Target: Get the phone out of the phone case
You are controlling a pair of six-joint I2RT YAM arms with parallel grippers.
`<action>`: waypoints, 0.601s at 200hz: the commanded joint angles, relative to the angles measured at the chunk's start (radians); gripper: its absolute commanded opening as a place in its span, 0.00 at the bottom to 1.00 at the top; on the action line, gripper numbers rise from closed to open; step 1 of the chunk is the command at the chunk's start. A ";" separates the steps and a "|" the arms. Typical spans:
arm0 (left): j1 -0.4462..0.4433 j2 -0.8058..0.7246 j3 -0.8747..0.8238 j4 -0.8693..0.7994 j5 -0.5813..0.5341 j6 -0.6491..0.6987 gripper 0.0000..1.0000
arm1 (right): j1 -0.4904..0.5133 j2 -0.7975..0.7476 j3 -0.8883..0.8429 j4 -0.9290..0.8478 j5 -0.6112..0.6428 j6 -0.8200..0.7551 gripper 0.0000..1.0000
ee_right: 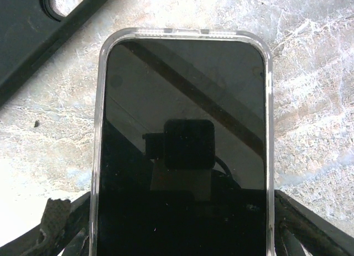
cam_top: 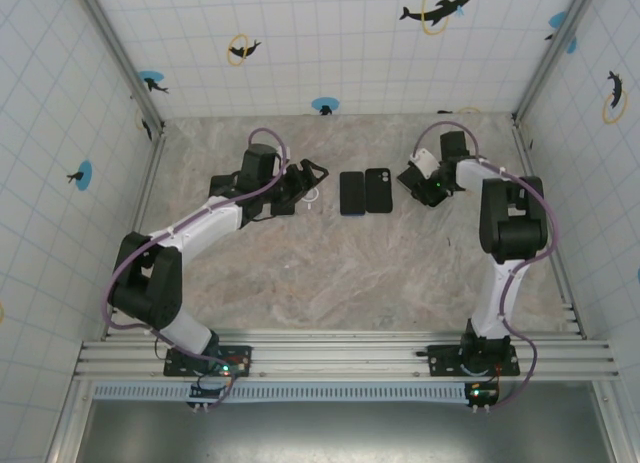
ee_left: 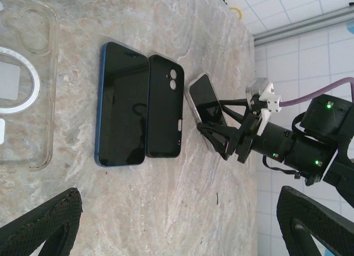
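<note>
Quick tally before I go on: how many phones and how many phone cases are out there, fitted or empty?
Phones: 2 (blue phone, cased phone)
Phone cases: 3 (black case, empty clear case, fitted clear case)
Total: 5, not counting the dark items partly hidden under my left arm

Table [cam_top: 330, 273] middle: I have the bare phone [cam_top: 352, 192] lying flat, an empty case [cam_top: 378, 190] against its right side.
Right of those: cased phone [ee_left: 202, 98], tilted between my right gripper's [ee_left: 214, 131] fingers.
Left of those: spare case [ee_left: 22, 84], flat, just beside my left gripper [cam_top: 303, 186].
</note>
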 commanded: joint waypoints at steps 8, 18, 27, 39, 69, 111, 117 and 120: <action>0.010 0.012 0.005 0.026 0.018 -0.001 0.93 | -0.005 0.032 -0.066 -0.054 0.070 0.028 0.59; 0.010 0.015 0.005 0.028 0.020 -0.003 0.92 | -0.012 0.017 -0.065 -0.046 0.043 0.050 0.55; 0.010 0.016 0.005 0.033 0.023 -0.008 0.92 | -0.017 -0.002 -0.072 -0.028 0.017 0.074 0.53; 0.010 0.019 0.006 0.042 0.024 -0.019 0.91 | -0.029 -0.033 -0.096 0.014 -0.022 0.111 0.52; 0.004 0.035 0.019 0.047 0.018 -0.042 0.88 | -0.067 -0.096 -0.144 0.079 -0.104 0.216 0.49; -0.026 0.063 0.044 0.073 0.013 -0.069 0.84 | -0.103 -0.244 -0.302 0.241 -0.209 0.374 0.47; -0.033 0.070 0.049 0.083 0.008 -0.076 0.83 | -0.104 -0.268 -0.324 0.259 -0.243 0.395 0.47; -0.037 0.074 0.052 0.089 0.007 -0.080 0.82 | -0.104 -0.281 -0.336 0.273 -0.254 0.409 0.47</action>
